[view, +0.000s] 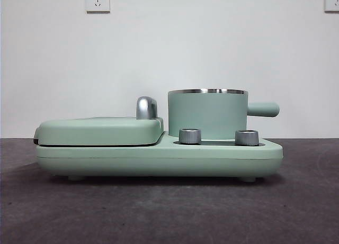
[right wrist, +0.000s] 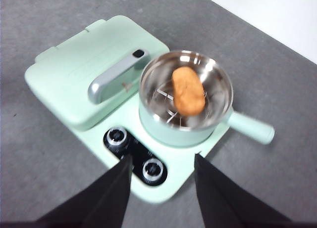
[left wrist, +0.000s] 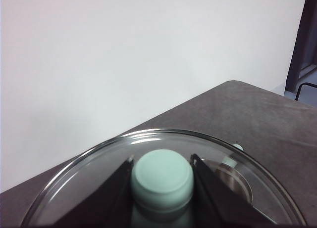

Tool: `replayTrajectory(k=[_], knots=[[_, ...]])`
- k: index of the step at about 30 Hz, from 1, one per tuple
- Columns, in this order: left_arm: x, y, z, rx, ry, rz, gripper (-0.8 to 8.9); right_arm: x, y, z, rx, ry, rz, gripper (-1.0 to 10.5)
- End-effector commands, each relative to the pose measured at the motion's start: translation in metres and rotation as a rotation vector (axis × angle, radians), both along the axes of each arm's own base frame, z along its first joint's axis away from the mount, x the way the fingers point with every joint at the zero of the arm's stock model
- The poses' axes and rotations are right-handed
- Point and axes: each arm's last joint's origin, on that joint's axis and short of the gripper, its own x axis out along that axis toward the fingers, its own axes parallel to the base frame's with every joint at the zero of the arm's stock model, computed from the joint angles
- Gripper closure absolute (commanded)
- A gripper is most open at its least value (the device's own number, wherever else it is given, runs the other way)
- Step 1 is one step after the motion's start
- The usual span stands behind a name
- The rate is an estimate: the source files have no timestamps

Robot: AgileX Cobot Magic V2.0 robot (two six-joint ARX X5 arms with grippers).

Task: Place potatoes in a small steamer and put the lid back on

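In the left wrist view, the lid (left wrist: 163,188) is being held by its green knob (left wrist: 162,181), which is being clamped between the two jaws of the left gripper (left wrist: 162,161); it is probably being kept away from the table so that the pot is left uncovered, and it is not being shown in the front view. The right gripper (right wrist: 162,161) is being held high above the appliance with its jaws apart and nothing between them; it is being moved. Nearest in the front view, two silver dials (view: 190,136) are being seen on the green base (view: 159,159); beside them the flat grill cover (view: 100,130) is lying closed. Behind the dials one small steamer (view: 207,114) is standing open; one potato (right wrist: 188,90) is lying inside it on the steel rack (right wrist: 163,102). Only the lid is judged to be remaining.
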Motion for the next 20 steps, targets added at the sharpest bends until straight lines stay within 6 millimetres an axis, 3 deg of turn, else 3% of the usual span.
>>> replayTrajectory(k=[1, 11, 20], knots=[[0.004, -0.003, 0.005, -0.010, -0.018, -0.009, 8.06, -0.017, -0.007, -0.006, 0.031, -0.006, -0.022, 7.3], [0.020, -0.028, -0.012, 0.005, 0.040, -0.069, 8.06, -0.053, -0.023, -0.049, 0.024, 0.064, -0.080, 7.0], [0.053, -0.067, -0.037, -0.019, 0.015, -0.124, 8.07, -0.059, -0.025, -0.056, 0.009, 0.094, -0.082, 7.0]])
